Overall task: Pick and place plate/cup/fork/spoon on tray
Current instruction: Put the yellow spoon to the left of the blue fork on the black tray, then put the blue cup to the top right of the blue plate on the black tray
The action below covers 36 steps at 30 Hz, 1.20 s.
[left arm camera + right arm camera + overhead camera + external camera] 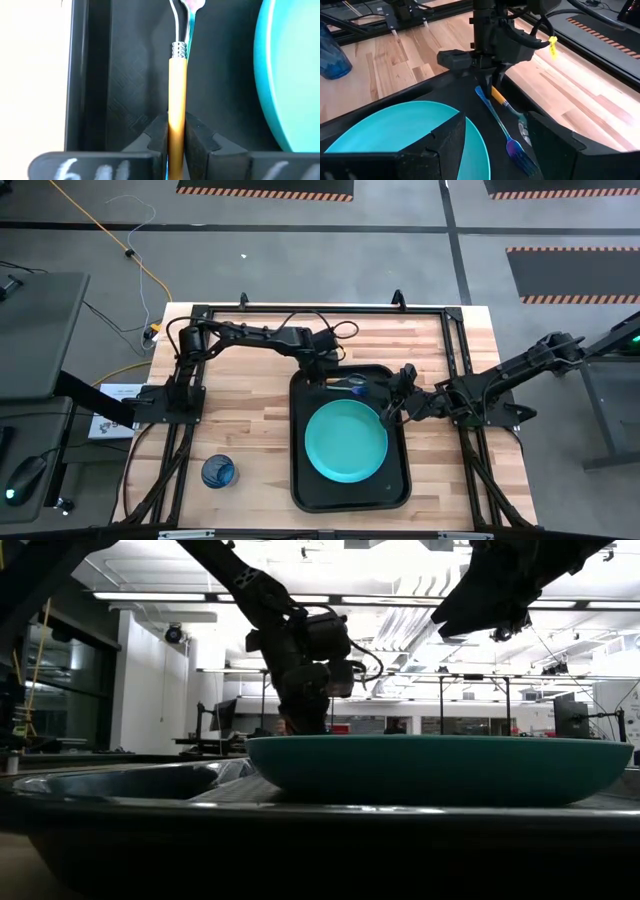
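Note:
The black tray [300,480] holds the teal plate [345,443] on its floor. The blue-handled fork [496,119] lies flat on the tray floor at the far end, past the plate. My left gripper [328,372] stands over that far end, shut on the spoon's orange handle [177,90]. The spoon's silver bowl [524,131] is low by the fork's tines. My right gripper [396,404] hovers open and empty over the tray's right rim, beside the plate. The dark blue cup [218,472] stands on the table left of the tray. My left gripper pinches the spoon's orange handle [177,131] between its two fingers, on the part away from the bowl. The fingers [485,79] come from above, pointing down, and lie across the handle. The spoon slants down from the hold toward the tray floor. I cannot tell whether its bowl touches the floor.
The tray's raised rim [82,75] runs close beside the spoon. A black frame borders the wooden table [250,420]. The plate's rim [440,765] stands high in front of the left gripper [305,690] in the low view.

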Each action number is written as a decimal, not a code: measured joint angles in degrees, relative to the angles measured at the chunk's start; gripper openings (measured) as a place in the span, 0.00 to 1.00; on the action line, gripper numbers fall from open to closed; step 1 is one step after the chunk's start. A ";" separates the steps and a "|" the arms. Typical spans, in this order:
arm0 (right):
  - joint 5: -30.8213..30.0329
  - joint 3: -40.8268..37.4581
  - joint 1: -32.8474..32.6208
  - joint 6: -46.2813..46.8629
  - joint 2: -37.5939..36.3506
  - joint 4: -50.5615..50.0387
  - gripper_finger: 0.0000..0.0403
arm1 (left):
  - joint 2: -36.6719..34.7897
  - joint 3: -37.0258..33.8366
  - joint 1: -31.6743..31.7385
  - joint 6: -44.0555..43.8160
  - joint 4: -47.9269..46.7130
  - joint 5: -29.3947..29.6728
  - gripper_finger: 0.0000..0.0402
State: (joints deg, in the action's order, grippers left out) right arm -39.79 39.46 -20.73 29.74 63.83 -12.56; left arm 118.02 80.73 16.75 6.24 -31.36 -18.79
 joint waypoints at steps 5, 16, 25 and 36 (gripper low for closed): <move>0.02 0.00 0.00 0.24 0.00 0.09 0.51 | 0.00 -1.27 0.00 -0.04 2.01 0.04 0.11; 0.05 0.00 0.00 0.26 0.00 0.48 0.51 | 0.79 -1.29 -0.07 0.58 3.64 1.38 0.13; 0.24 0.00 0.00 0.28 0.00 0.55 0.51 | 0.74 -1.29 0.04 0.33 4.56 6.10 0.33; 0.22 0.00 0.00 0.28 0.00 0.54 0.51 | -1.09 1.69 1.93 1.66 -2.19 7.57 0.55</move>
State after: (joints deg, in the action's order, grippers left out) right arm -39.57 39.46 -20.73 30.02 63.83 -12.02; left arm 116.93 82.42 18.68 7.90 -33.55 -11.22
